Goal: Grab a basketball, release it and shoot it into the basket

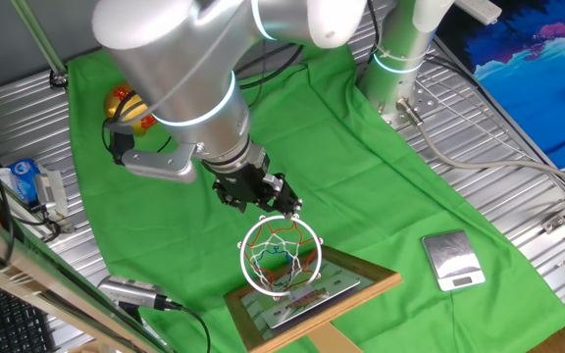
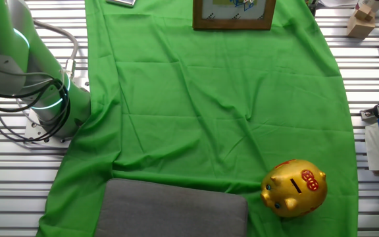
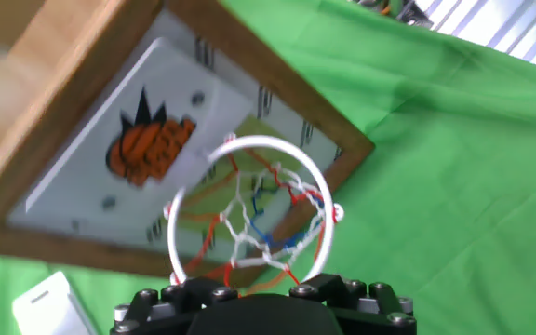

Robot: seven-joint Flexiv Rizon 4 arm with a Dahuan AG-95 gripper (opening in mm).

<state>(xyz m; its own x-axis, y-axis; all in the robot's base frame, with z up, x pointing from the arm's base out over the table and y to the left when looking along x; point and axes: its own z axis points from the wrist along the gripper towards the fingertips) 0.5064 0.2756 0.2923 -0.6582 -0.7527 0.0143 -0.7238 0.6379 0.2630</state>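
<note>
My pincer hangs just above the basket, beside its white ring. Its jaws are apart, and the basketball is not visible in any view. I judge the release step is in hand; next, verify alignment over the ring. The backboard stands close ahead; the green cloth offers open room behind on the desk.

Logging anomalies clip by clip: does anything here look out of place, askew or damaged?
Nothing looks damaged or spilled. The pincer hangs just beside the basket ring, and no basketball shows in any view. The green cloth is creased, and the piggy bank stands upright near its edge.
</note>
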